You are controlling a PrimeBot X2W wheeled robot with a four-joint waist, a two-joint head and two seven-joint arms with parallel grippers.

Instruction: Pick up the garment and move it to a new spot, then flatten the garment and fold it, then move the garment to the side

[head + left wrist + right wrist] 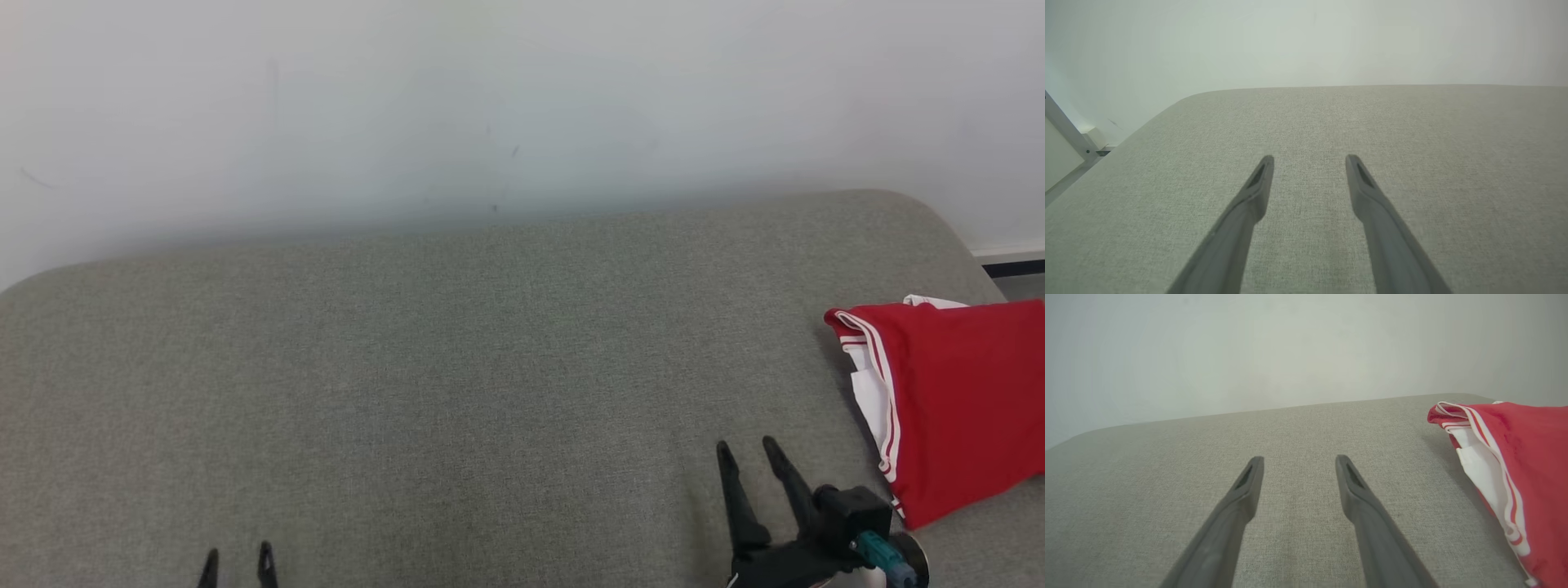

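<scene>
**Head view: garment parked far right, both tools empty**

From my station, the red garment [955, 400] with white trim lies as a compact folded bundle at the right end of the grey cushion [457, 359]. Part of it runs off the picture's right edge. The right gripper [746, 445] is just beside the bundle's near-left corner, fingers apart and holding nothing. The left gripper [237, 551] is well apart at the lower left, also spread with nothing between its fingers.

My worries from here:
- The bundle seems close to the cushion's rounded right end, so a sideways nudge from the right gripper could push it over the edge.
- If I pinch only the top layer, I expect the fold to open as it lifts.
- The white inner layer pokes out along the left edge and could catch a fingertip.
- The left arm is too far off to steady anything.
</scene>
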